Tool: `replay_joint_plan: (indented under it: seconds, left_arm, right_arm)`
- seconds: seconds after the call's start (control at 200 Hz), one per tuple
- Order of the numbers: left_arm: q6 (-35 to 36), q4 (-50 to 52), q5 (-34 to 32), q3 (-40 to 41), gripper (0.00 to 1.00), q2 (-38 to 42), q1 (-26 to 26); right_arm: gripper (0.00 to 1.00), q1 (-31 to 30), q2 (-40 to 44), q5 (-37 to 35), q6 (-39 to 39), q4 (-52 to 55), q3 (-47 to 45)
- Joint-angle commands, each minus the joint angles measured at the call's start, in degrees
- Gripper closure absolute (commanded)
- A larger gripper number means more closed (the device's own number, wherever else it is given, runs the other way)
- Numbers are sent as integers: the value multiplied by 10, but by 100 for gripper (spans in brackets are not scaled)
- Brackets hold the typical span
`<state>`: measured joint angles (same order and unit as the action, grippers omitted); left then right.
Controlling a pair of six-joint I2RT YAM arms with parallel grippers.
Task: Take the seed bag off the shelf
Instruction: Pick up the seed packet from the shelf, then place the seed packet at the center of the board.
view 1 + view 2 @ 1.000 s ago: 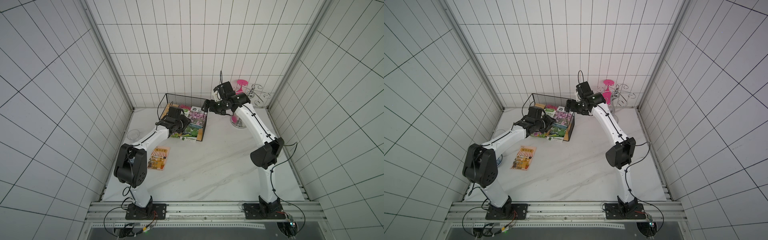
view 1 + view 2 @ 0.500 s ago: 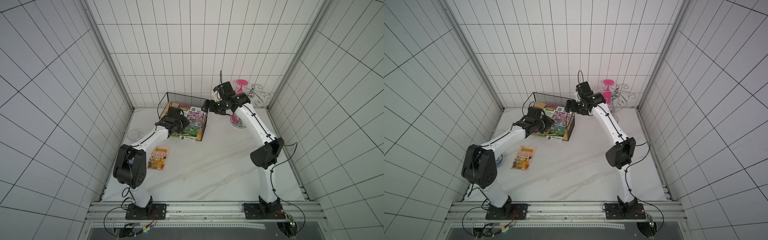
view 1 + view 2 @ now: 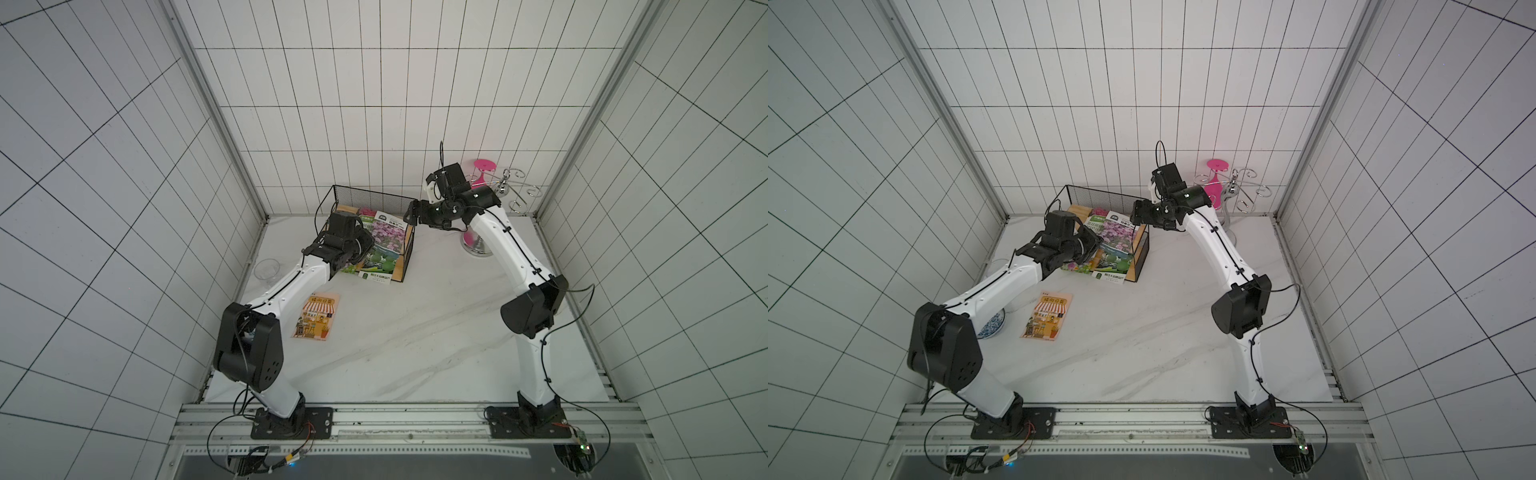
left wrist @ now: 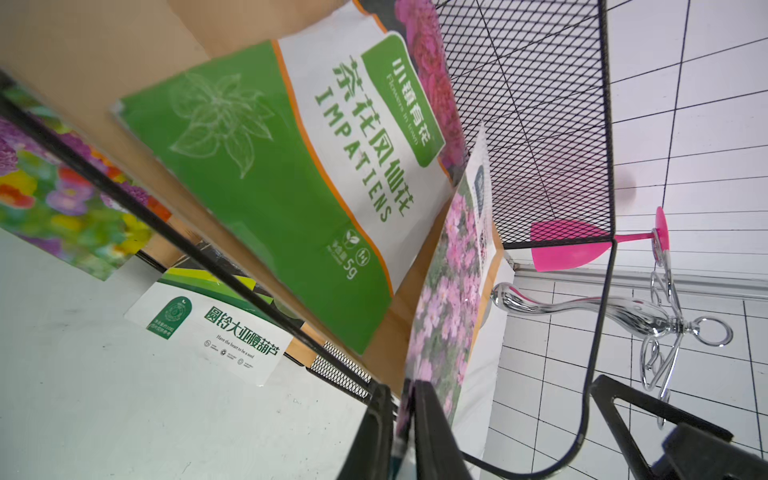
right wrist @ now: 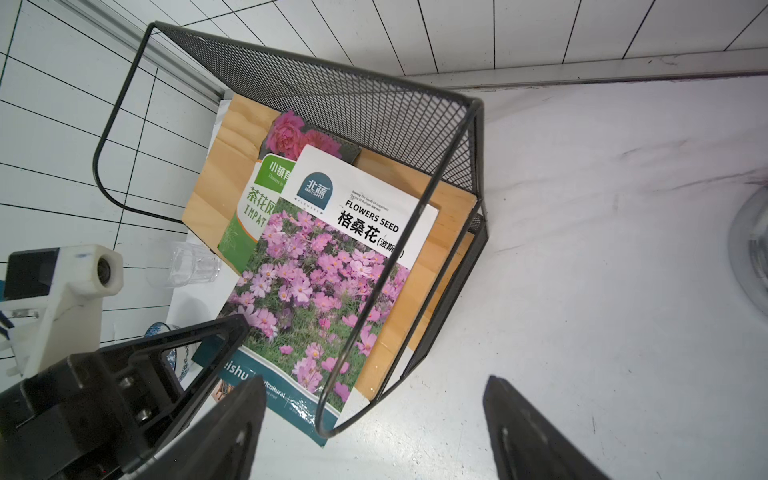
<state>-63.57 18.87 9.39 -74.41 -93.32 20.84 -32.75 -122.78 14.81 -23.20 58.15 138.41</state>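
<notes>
The left pincer, half open a second ago, now clamps the edge of the pink-flower seed bag.

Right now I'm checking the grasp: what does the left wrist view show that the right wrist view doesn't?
Left wrist only: a pink plastic goblet. Right wrist only: the open right fingers; a clear glass cup. Both: left fingers at the edge of the white, pink-flowered seed bag; the green Impatiens seed bag, the black wire-mesh shelf.
</notes>
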Motion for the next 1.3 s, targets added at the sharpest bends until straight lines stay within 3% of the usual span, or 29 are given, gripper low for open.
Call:
replay_joint_plan:
  seconds: [0.0, 0.095, 0.285, 0.93, 1.294]
  left_arm:
    - [5, -8, -8, 14, 91, 18, 1]
    - [7, -7, -10, 26, 97, 33, 1]
    - [16, 15, -2, 67, 100, 86, 1]
    - [16, 75, 13, 274, 100, 348, 6]
    - [-6, 56, 24, 350, 100, 395, 18]
  right_arm:
    - [14, -6, 20, 3, 3, 4, -16]
    - [15, -9, 23, 3, 3, 4, -19]
    - [27, -16, 20, 8, 1, 3, -18]
    - [27, -27, 53, -11, 5, 4, -57]
    - [28, -30, 65, -10, 4, 3, -75]
